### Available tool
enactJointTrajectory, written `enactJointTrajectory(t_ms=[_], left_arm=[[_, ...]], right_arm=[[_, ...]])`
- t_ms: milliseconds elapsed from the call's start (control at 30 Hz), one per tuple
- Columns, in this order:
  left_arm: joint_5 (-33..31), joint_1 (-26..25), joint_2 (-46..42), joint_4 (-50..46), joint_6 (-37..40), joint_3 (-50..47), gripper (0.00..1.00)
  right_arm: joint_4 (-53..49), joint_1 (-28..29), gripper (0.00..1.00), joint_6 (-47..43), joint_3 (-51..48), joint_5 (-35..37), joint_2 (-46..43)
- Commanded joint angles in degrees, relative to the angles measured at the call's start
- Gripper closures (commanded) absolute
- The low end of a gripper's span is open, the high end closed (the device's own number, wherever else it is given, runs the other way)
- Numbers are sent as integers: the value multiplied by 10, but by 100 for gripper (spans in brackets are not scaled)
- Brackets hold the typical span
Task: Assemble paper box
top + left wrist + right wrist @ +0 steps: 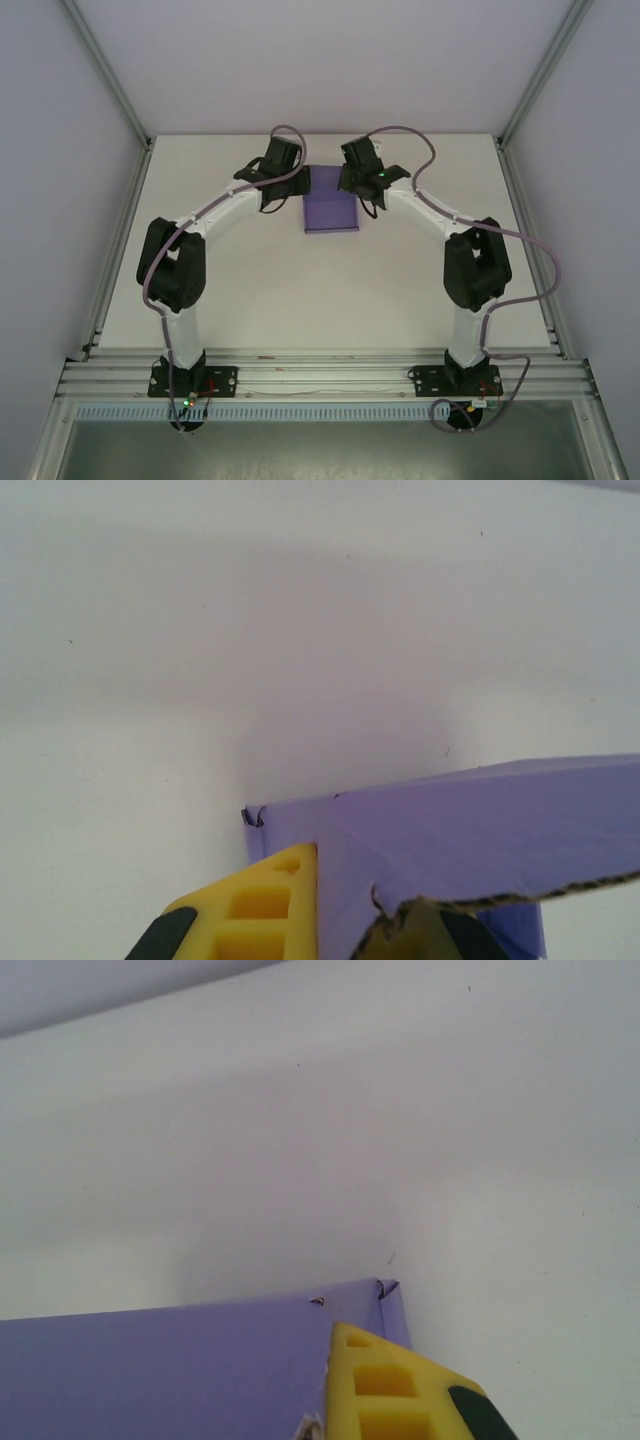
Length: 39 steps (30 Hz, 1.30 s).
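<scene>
1. White tabletop (330, 300), enclosed by pale walls and aluminium rails, is the work surface. The lavender-purple thin-card paper box (330, 212) rests on it at the far middle, between the two grippers.
2. The left gripper (292, 186) is placed at the box's far left corner. In its wrist view a card wall is seen between the yellow finger (265, 905) and the second one, so the claw is judged to be pinched on the paper box.
3. The right gripper (352, 184) is placed at the far right corner. One yellow finger (385, 1385) is seen against the card and the other is hidden, so whether the claw is closed cannot be told.
4. The fold is best made with both corners moved together and evenly, so that the thin card is neither twisted nor torn at its frayed edge.
5. Nothing can be made out inside the paper box, as its interior is hidden.
</scene>
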Motion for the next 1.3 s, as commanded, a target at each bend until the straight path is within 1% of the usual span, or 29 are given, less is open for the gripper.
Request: enactJointTrajectory(t_ms=[0,133,300,500,600,667,700,733,800,867,967,1033,1100,1167,1233,1267], left_arm=[[15,-7,21,52,-60,-12,100],[30,-8,36,87,-80,-30,100],[42,-10,49,114,-75,-65,100],[37,-11,17,144,-56,-139,100],[35,-11,9,145,-46,-161,100],[41,-12,-13,143,-38,-170,93],[45,-13,-18,142,-38,-174,87],[52,-12,-27,144,-37,-180,79],[62,-12,-43,145,-36,-187,69],[70,-11,-63,140,-32,-193,56],[45,-10,-94,101,-29,-194,41],[19,-8,-114,70,-28,-195,26],[-8,-4,-133,42,-32,-197,14],[-17,2,-153,28,-37,-202,10],[2,15,-172,26,-49,-209,0],[14,22,-179,29,-57,-210,0]], right_arm=[[75,19,100,34,-27,35,-9],[142,30,100,19,-75,34,-8],[158,35,100,-5,-102,41,-2],[218,39,100,-35,-194,49,-26],[255,50,100,-55,-241,59,-48],[281,59,100,-75,-272,66,-63],[286,61,100,-80,-282,69,-68],[288,63,100,-84,-290,72,-73],[295,70,100,-93,-304,83,-78],[299,76,100,-105,-316,97,-81],[315,80,100,-114,-335,112,-83],[322,82,100,-118,-341,114,-86],[331,86,100,-131,-351,110,-87],[339,93,100,-148,-358,112,-87],[345,102,100,-169,-363,117,-85],[346,107,100,-179,-365,120,-85]])
